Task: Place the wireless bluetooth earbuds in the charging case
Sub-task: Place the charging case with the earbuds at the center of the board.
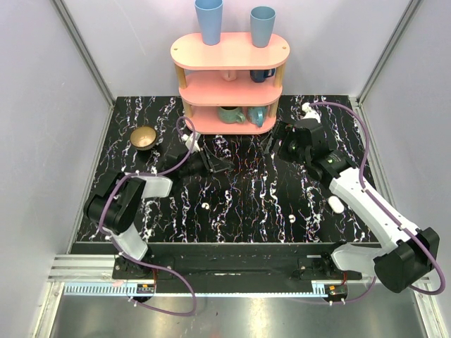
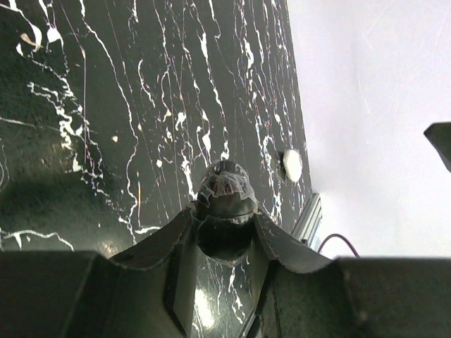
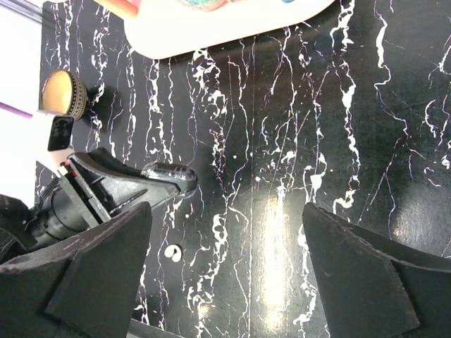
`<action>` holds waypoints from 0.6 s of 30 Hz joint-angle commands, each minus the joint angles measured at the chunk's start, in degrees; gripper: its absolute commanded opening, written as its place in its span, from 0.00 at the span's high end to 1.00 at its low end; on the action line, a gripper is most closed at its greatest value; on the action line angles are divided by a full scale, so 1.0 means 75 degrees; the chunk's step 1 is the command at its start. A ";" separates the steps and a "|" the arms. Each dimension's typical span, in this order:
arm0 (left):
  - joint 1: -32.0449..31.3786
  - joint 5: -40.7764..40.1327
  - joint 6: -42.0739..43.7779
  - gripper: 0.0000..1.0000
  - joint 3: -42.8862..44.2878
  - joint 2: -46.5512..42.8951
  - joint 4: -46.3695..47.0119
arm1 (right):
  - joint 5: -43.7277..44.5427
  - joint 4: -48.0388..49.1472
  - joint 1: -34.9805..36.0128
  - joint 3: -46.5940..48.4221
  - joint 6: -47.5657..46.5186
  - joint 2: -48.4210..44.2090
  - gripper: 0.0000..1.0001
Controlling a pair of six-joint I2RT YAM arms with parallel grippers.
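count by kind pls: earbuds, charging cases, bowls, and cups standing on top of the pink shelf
earbuds: 2
charging case: 1
bowl: 1
blue cups: 2
total: 6

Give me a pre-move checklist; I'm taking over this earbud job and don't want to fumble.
1. Right pincer open: ok.
2. Left pincer free to grasp: not ok, shut.
3. Both earbuds found: ok, left earbud and right earbud lie on the table.
4. Charging case in view: ok, beside the right forearm.
5. Case lid open: cannot tell.
6. Right pincer lined up on an earbud: not ok, apart from both.
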 commanded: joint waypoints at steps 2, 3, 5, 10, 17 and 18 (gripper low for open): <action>0.0058 -0.0002 -0.0621 0.96 0.0427 0.0558 0.1071 | -0.0331 0.0080 -0.0110 -0.0041 0.0059 -0.0157 0.05; 0.0070 -0.0153 -0.0680 0.95 0.0392 0.0616 0.1083 | -0.0378 0.0092 -0.0099 -0.0041 0.0082 -0.0134 0.05; 0.0070 -0.0364 -0.0751 0.90 0.0368 0.0769 0.1001 | -0.0425 0.0092 -0.0110 -0.0041 0.0129 -0.0122 0.05; 0.0117 -0.0716 -0.0798 0.88 0.0368 0.1120 0.0755 | -0.0530 0.0092 -0.0110 -0.0087 0.0211 -0.0111 0.05; 0.0152 -0.1185 -0.0658 0.78 0.0345 0.1285 0.0415 | -0.0379 0.0022 -0.0203 -0.0053 -0.0058 -0.0146 0.05; 0.0164 -0.1232 -0.0681 0.77 0.0333 0.1320 0.0415 | -0.0378 -0.0013 -0.0227 -0.0018 -0.0151 -0.0169 0.05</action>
